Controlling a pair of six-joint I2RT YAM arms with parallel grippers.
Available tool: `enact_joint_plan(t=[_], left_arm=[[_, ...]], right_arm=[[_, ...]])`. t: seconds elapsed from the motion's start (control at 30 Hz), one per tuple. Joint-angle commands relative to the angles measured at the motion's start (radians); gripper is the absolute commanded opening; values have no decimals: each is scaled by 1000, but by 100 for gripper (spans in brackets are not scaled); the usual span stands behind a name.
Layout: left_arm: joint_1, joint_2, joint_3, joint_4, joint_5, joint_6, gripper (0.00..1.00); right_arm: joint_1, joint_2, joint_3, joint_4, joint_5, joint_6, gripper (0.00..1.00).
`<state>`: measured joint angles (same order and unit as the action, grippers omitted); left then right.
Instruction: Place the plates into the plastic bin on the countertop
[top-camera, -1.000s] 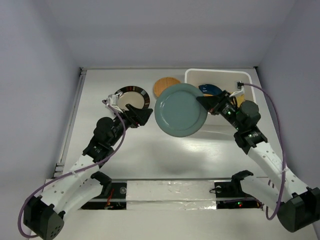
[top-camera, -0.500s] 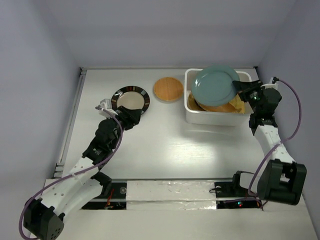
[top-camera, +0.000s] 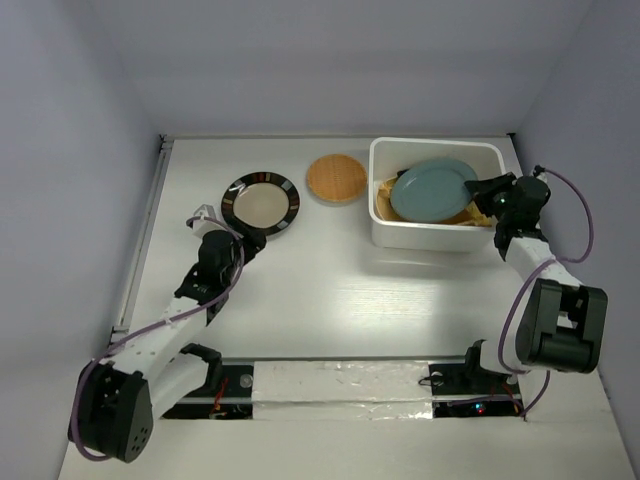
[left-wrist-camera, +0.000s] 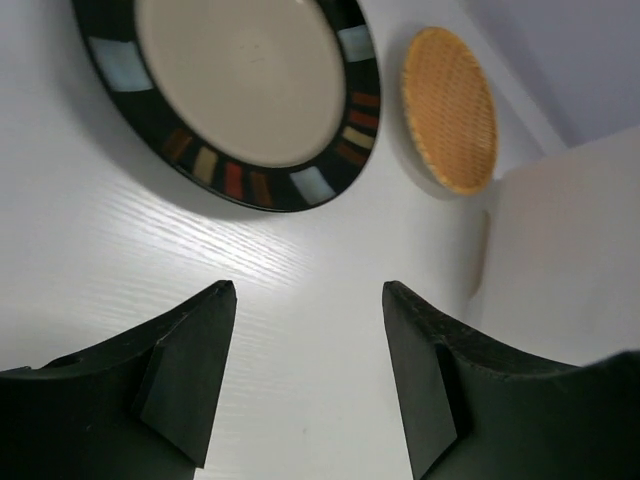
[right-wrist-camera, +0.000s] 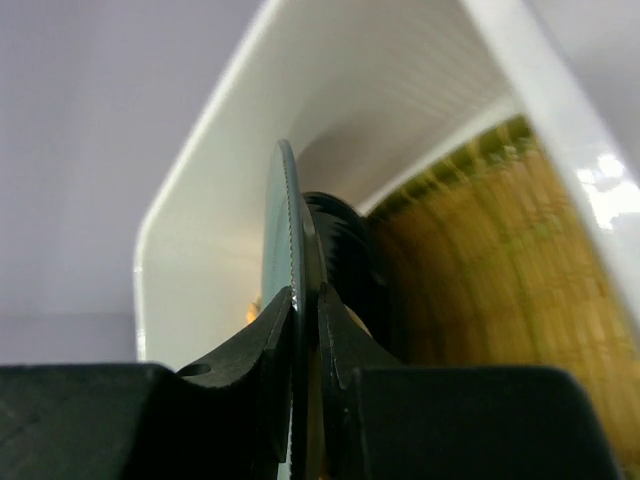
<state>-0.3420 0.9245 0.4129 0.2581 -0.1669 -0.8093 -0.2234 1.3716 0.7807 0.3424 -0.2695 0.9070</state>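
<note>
The teal plate lies tilted inside the white plastic bin, on top of yellow plates. My right gripper is shut on its right rim; the right wrist view shows the plate edge pinched between the jaws, with a slatted yellow-green plate beneath. A black-rimmed, cream-centred plate and a woven tan plate lie on the countertop. My left gripper hovers just short of the black-rimmed plate, open and empty.
The bin's outer wall stands to the right in the left wrist view, past the woven plate. Pale walls close in the table at the back and both sides. A raised rail runs along the left edge.
My right arm swung the teal plate from mid-table over the bin and lowered it inside. The left gripper drew back slightly toward the near left and its jaws narrowed.
</note>
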Motion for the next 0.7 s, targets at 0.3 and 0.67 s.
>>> enact_joint_plan(t=[0.3,0.67], left_arm=[[132,125,7,79,1,-53,74],[192,307,81,119,20,-105,67]], right_arm=[[-4,-75,74,-123,145,-108,64],[-4,-365,-23,-203,191,-135,88]])
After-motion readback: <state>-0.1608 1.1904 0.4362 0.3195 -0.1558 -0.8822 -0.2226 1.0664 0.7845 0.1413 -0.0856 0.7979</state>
